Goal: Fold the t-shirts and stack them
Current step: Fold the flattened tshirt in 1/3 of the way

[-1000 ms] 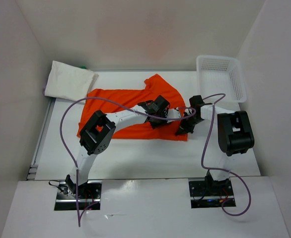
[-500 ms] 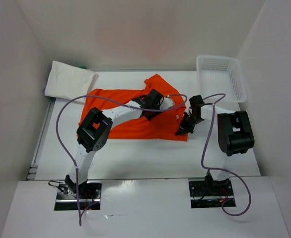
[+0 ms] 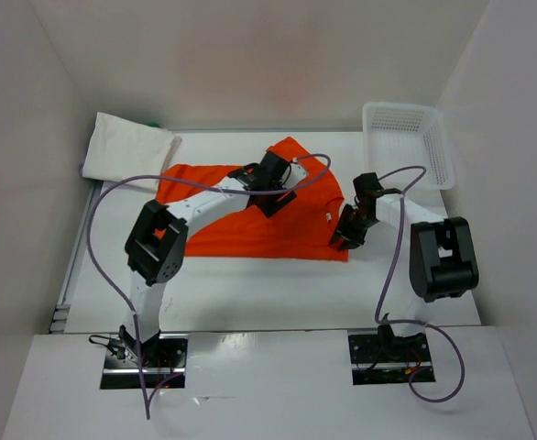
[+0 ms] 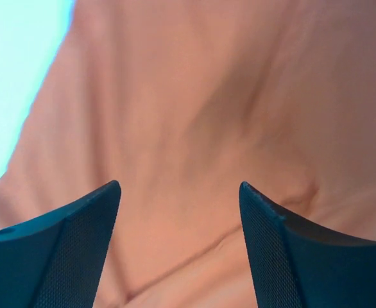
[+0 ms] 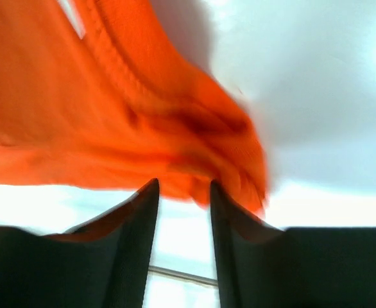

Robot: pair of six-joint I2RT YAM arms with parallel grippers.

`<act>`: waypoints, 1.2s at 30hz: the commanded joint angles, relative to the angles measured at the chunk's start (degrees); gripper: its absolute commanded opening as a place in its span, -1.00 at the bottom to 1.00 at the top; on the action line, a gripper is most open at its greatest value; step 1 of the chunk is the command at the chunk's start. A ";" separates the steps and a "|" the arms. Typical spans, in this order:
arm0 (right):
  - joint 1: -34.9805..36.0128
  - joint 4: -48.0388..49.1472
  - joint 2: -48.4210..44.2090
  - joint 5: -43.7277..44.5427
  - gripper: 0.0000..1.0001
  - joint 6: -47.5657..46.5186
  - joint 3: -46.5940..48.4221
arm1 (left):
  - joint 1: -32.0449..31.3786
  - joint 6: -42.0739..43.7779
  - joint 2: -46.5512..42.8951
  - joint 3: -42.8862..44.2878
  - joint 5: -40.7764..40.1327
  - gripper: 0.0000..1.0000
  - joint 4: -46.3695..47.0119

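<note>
Orange t-shirt [image 3: 278, 234] lies mid-table [image 3: 250, 293], already folded in half lengthwise. Folded white t-shirt [image 3: 126, 151] sits back-left, likely the stack base. Left gripper [image 4: 180, 186] hovers over the chest, jaws wide apart, empty. Right gripper [image 5: 183, 183] is at the near-right hem, jaws slightly parted, apparently clear of cloth (view blurred). A second ago both were tighter, and the left sat nearer the right.

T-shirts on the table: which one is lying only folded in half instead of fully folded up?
The orange-red t-shirt in the middle of the table is only folded in half. The white t-shirt sits folded at the far left corner.
</note>
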 commanded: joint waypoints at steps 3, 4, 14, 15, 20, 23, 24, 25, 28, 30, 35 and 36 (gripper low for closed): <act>-0.34 -10.62 -14.80 15.21 0.00 2.86 2.84 | 7.31 2.52 -19.68 -8.96 -6.62 0.66 -4.72; -0.95 -11.42 -16.14 15.94 0.03 3.65 2.23 | 8.71 3.14 -21.88 -15.87 -7.85 0.66 -4.72; -1.48 -3.35 -10.98 7.77 0.15 10.33 -7.09 | 32.96 -0.28 -39.56 -40.45 -2.69 0.66 -8.76; -1.49 -2.73 -10.97 8.55 0.15 10.34 -7.10 | 36.46 -0.28 -39.57 -41.33 -0.59 0.66 -8.76; -2.01 1.06 -7.90 8.03 0.15 10.87 -7.10 | 41.95 -0.28 -37.73 -44.24 3.56 0.66 -7.19; -2.01 1.76 -6.14 6.54 0.15 10.34 -8.85 | 43.27 -0.28 -34.39 -43.62 4.09 0.66 -5.34; -2.01 2.46 -6.13 6.54 0.15 10.34 -9.38 | 43.88 -0.28 -32.03 -42.49 4.87 0.66 -4.73; -2.01 2.46 -6.13 6.54 0.15 10.34 -10.08 | 43.88 0.32 -30.79 -41.96 4.88 0.66 -4.72; -2.01 2.46 -6.13 7.06 0.15 10.34 -10.61 | 44.50 0.94 -26.04 -40.11 6.11 0.63 -4.10; -2.01 2.46 -6.13 7.07 0.15 10.34 -10.61 | 44.50 1.47 -22.98 -39.50 6.73 0.60 -3.58; -2.62 1.07 -4.11 7.07 -1.00 9.73 -9.21 | 44.50 2.62 -18.48 -37.74 10.32 0.02 -3.58; -2.63 -0.16 -5.77 7.07 -1.00 9.20 -7.29 | 44.50 2.62 -17.95 -37.04 10.33 -0.18 -4.27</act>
